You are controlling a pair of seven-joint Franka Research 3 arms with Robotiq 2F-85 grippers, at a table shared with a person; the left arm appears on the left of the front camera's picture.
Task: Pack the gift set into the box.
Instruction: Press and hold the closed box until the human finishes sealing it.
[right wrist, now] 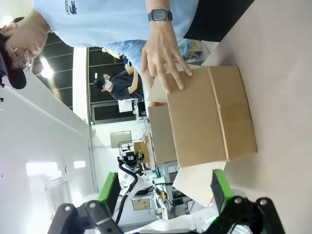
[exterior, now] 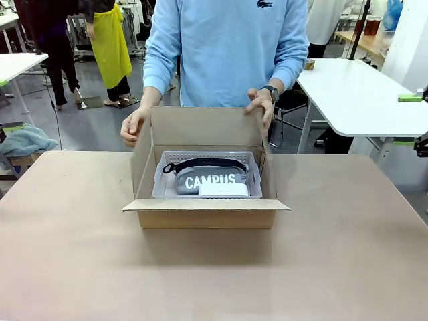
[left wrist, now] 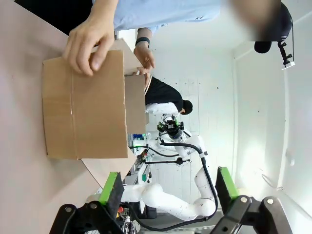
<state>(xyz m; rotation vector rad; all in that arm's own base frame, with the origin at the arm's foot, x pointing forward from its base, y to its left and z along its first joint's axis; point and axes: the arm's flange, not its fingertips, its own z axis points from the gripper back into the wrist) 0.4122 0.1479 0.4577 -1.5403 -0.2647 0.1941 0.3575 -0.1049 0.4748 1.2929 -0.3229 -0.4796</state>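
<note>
- The left gripper and the right gripper hang spread and empty, well back from the box, probably to leave the person room.
- The brown corrugated cardboard box stands on the tan table with its near flap folded outward, so the inside is reachable.
- Inside lies the whitish perforated plastic tray holding the grey "CAMPUS" pouch and the small flat white box. The set seems packed.
- Farthest off, the person's one hand and other hand steady the raised flaps, likely ready to close them.

White "CAMPUS" on the grey pouch
</note>
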